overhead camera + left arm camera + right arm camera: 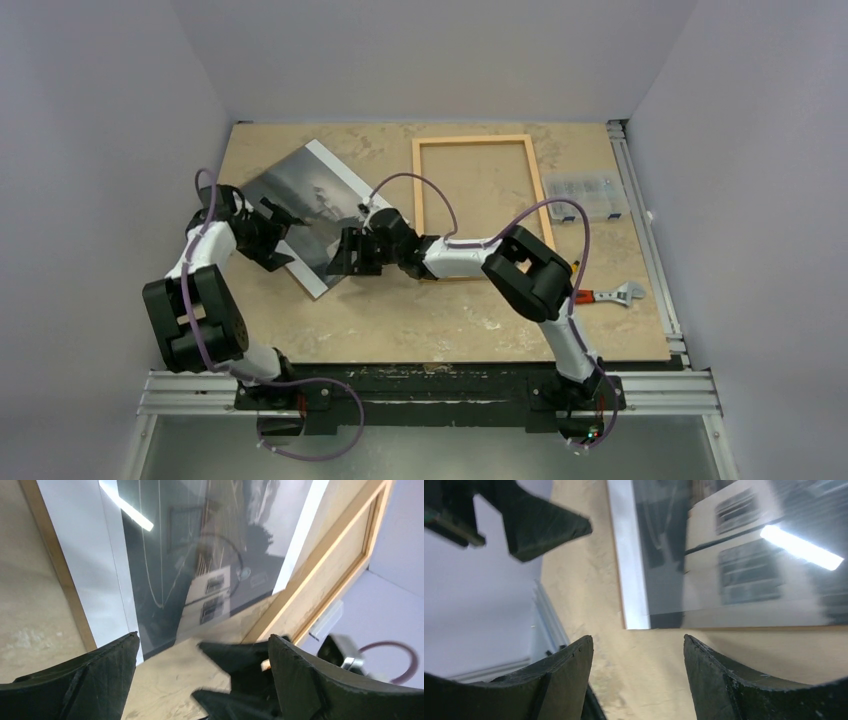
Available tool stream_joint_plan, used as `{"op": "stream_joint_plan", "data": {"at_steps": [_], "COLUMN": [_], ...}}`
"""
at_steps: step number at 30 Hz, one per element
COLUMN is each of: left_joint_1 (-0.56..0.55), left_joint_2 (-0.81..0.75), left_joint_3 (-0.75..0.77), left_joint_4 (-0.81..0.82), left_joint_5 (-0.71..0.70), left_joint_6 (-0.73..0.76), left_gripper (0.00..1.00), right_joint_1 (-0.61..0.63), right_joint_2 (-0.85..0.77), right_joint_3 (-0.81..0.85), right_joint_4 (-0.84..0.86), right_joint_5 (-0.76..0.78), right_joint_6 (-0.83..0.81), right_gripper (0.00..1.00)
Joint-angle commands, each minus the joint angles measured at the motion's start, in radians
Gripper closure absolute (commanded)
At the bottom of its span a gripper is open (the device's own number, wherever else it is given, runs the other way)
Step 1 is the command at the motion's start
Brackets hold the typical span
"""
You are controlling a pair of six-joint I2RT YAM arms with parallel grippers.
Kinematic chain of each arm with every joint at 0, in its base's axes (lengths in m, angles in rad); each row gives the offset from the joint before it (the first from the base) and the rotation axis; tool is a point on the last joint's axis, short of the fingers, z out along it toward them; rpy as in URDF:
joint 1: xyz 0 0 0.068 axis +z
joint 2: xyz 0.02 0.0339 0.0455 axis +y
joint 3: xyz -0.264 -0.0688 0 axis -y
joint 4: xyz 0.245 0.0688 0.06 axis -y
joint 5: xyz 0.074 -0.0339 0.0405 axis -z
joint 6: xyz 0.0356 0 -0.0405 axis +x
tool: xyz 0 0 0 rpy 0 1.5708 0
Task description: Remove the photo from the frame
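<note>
The left tool [289,240] is seen with its fingers [100,680] spread wide and nothing clamped between them. It is poised low over the worktop [450,320] at the near left edge of the photo [300,200]. In the left wrist view bare worktop, part of the photo and the tips of the other tool are framed by the gap.

The right tool [338,255] is likewise held apart, its fingers [559,680] straddling bare worktop. The nearest corner of the photo is seen just ahead of them and is not gripped. The two tools are pointed toward each other across that near corner, close together but not touching.

The photo is laid flat and turned diagonally in the far left part of the worktop, one white band toward the far edge and the other toward the tools. Its dark surface is glossy, and a ceiling light is mirrored in it.

The frame [470,141] is found separate from the photo, flat by the middle of the far edge, with bare worktop visible inside its light wooden rails.

A clear plastic organiser box [585,195] is placed near the right edge, just beside the frame. A red-handled adjustable wrench [612,294] is laid farther forward along that edge.
</note>
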Motion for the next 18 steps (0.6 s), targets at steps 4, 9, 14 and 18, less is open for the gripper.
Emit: {"op": "stream_joint_plan", "data": {"at_steps": [4, 9, 14, 18], "left_joint_1": [0.046, 0.047, 0.049, 0.047], "left_joint_2": [0.155, 0.197, 0.212, 0.227], "left_joint_3": [0.166, 0.157, 0.151, 0.147], "left_joint_4": [-0.131, -0.144, -0.151, -0.149], "left_joint_5": [-0.097, -0.115, -0.127, -0.129], "left_joint_6": [0.012, 0.014, 0.015, 0.012], "left_gripper": [0.04, 0.05, 0.05, 0.05], "right_joint_1": [0.083, 0.121, 0.150, 0.157], "right_joint_2": [0.024, 0.032, 0.064, 0.096], "right_joint_3": [-0.043, -0.054, -0.025, 0.002], "right_joint_4": [0.209, 0.192, 0.158, 0.147], "right_joint_5": [0.028, 0.092, 0.138, 0.174], "right_joint_6": [0.231, 0.244, 0.232, 0.230], "right_gripper": [0.36, 0.37, 0.38, 0.38]}}
